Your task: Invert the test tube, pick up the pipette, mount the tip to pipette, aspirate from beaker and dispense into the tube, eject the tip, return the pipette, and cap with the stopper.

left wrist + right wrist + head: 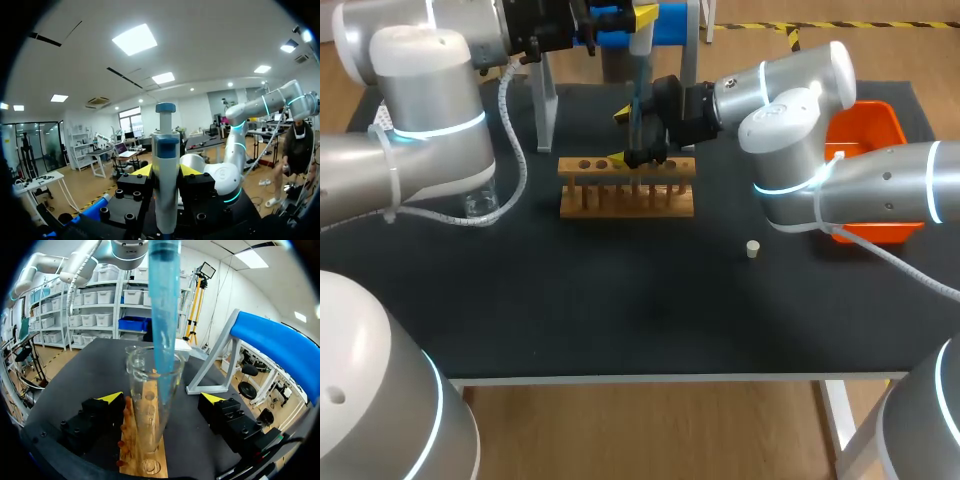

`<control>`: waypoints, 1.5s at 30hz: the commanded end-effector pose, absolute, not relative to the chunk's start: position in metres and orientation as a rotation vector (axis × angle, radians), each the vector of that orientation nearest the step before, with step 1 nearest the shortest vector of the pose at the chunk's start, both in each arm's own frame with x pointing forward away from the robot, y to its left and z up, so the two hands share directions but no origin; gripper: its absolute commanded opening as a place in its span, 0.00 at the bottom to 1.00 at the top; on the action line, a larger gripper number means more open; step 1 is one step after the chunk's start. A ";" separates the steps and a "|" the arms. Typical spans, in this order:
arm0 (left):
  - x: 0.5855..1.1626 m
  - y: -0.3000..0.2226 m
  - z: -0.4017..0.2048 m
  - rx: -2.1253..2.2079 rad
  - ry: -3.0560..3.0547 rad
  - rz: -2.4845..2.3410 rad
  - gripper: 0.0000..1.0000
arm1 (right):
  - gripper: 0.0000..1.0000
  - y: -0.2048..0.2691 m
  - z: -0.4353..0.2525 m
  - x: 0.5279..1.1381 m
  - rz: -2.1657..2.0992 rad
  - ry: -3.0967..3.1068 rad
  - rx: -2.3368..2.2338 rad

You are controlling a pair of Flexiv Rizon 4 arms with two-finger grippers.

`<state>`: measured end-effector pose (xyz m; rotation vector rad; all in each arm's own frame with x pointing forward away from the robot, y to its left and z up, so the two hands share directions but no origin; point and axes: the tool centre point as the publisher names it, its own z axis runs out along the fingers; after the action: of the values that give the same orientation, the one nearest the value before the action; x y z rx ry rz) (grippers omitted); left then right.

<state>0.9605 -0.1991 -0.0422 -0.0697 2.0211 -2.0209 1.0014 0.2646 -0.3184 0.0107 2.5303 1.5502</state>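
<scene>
My left gripper [165, 171] pinches the pipette [166, 145], tip [164, 315] inside the tube [150, 410] in the rack [626, 200] at the head view's upper middle; my right gripper [162, 397] is spread around the tube, so sideways drift could tilt it and spill.

No text, number, label or sign can be read in any of the views. Nothing legible can be made out on the pipette [166, 165] or on the test tube [150, 415].
</scene>
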 end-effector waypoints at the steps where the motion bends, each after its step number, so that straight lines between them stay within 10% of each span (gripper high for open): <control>1: 0.960 -0.200 -0.038 -0.072 2.030 -2.013 0.00 | 1.00 0.265 -0.318 1.001 1.546 2.533 0.012; 45: 0.834 -0.190 -0.034 -0.138 2.010 -1.906 0.00 | 1.00 0.265 -0.318 1.001 1.546 2.533 0.012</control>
<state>0.8553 -0.1923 -0.0173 -0.1207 2.0696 -1.8870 1.0014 0.2646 -0.3184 0.0108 2.5303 1.5501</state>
